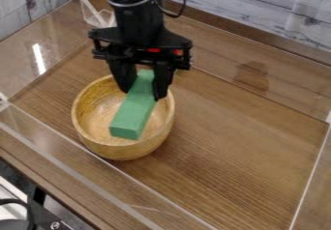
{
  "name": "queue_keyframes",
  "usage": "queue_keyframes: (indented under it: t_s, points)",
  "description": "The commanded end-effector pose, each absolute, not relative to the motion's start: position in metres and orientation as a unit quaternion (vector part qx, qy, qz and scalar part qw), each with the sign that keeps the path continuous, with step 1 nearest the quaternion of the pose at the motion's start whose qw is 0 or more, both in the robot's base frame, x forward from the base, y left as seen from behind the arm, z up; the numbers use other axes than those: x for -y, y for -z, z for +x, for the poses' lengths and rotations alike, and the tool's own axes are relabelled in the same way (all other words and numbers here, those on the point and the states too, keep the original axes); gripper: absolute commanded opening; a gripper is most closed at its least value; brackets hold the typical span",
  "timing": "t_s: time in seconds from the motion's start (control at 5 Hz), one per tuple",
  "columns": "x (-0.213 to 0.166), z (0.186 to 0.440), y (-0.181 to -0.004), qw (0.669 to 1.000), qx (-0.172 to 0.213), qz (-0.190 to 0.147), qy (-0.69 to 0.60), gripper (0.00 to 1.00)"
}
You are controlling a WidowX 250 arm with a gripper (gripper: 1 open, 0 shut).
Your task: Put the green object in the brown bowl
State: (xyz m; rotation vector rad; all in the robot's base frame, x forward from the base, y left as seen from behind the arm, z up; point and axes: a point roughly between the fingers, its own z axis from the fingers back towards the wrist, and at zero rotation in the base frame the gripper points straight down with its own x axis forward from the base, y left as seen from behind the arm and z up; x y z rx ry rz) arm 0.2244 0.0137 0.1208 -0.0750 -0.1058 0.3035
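The brown bowl [88,128] stands on the wooden table, left of centre. The green object [134,113], a long light-green block, leans steeply inside it, with its lower end on the bowl's floor and its upper end up between my fingers. My gripper [146,77] hangs straight down over the bowl's far rim. One black finger [126,74] sits on each side of the block's top, close against it. The jaws stand shut on the block.
Clear plastic walls [39,50] fence the wooden tabletop [239,147] on the left, front and right. A wall edge [195,190] runs along the front, close to the bowl. My arm rises behind the bowl towards the top of the view.
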Motion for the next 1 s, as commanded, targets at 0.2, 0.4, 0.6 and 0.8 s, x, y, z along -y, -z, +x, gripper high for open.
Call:
queue_keyframes:
  t_s: [0.2, 0.4, 0.6, 0.8]
  points:
    - [-0.011, 0.234, -0.135, 0.985, 0.072, -0.036, -0.151, 0.00]
    - [-0.011, 0.232, -0.132, 0.985, 0.069, -0.035, -0.153, 0.00]
    - [-0.012, 0.229, -0.130, 0.985, 0.067, -0.034, -0.155, 0.00]
    - [-0.018, 0.233, -0.129, 0.979, 0.064, -0.030, -0.193, 0.00]
